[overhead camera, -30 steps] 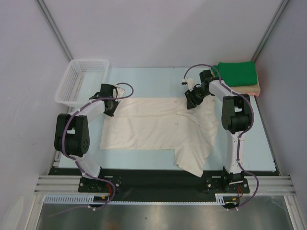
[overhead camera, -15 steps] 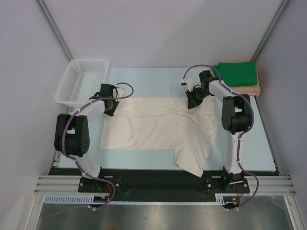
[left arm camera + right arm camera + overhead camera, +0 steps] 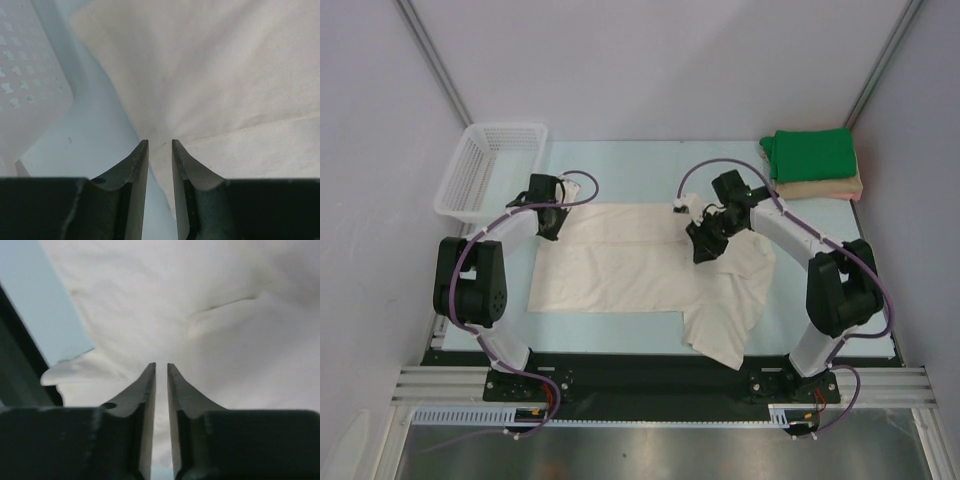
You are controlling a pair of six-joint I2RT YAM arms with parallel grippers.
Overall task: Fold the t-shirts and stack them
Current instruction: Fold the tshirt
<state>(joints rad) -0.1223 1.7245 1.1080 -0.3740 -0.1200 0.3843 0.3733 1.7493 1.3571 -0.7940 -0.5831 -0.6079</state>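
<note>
The right claw (image 3: 704, 242), clamped on the far right corner of the cream-white t-shirt (image 3: 620, 270) spread mid-worktop (image 3: 640, 170), has swung that corner inward, starting a fold, while the left claw (image 3: 549, 221) stays pinched on the far left corner.

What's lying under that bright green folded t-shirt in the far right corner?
A folded peach-tan t-shirt lies beneath the bright green t-shirt; only its near and right edges peek out. Most of it is covered, as is the pale blue table under the stack.
</note>
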